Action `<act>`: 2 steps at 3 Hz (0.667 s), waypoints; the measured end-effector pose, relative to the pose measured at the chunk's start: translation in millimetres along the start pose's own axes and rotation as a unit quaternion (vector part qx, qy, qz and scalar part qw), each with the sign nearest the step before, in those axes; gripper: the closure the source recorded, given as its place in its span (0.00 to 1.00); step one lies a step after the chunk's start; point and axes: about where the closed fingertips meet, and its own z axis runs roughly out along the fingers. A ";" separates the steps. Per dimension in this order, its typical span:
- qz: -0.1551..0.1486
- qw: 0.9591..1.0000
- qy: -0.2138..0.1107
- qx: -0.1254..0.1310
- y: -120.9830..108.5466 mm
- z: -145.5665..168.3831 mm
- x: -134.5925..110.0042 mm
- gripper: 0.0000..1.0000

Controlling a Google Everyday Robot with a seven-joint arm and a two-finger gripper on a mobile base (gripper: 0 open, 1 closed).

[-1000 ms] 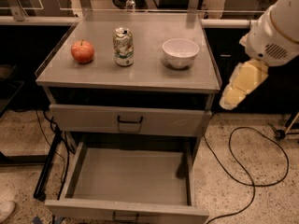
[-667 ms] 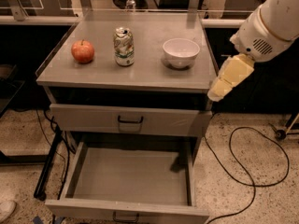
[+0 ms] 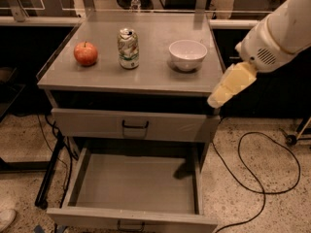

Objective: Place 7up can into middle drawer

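**Pincer** (image 3: 219, 95): pale yellow, at the end of the white arm (image 3: 277, 33). It hangs just beside the right front corner of the worktop (image 3: 146, 76), with its tip angled down and to the left. It holds nothing. Whether it is apart or together cannot be told from this view.

**7up can** (image 3: 128, 48): upright on the worktop, well to the left of the pincer and farther back. It is dented, with green print low on its side.

**White bowl** (image 3: 187, 55): upright, between the can and the pincer, nearer the pincer.

**Red apple** (image 3: 85, 53): beyond the can, farthest left from the pincer.

**Upper drawer front** (image 3: 134, 125): closed, left of the pincer and slightly below it.

**Middle drawer** (image 3: 131, 183): pulled open, below and to the left of the pincer. Its grey floor is exposed, with a dark shadow near the right rear corner.

**Black cable** (image 3: 257, 188): looped on the speckled floor below the pincer.
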 end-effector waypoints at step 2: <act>0.061 0.993 -0.099 0.012 -13.9 39.7 -40.8 0.00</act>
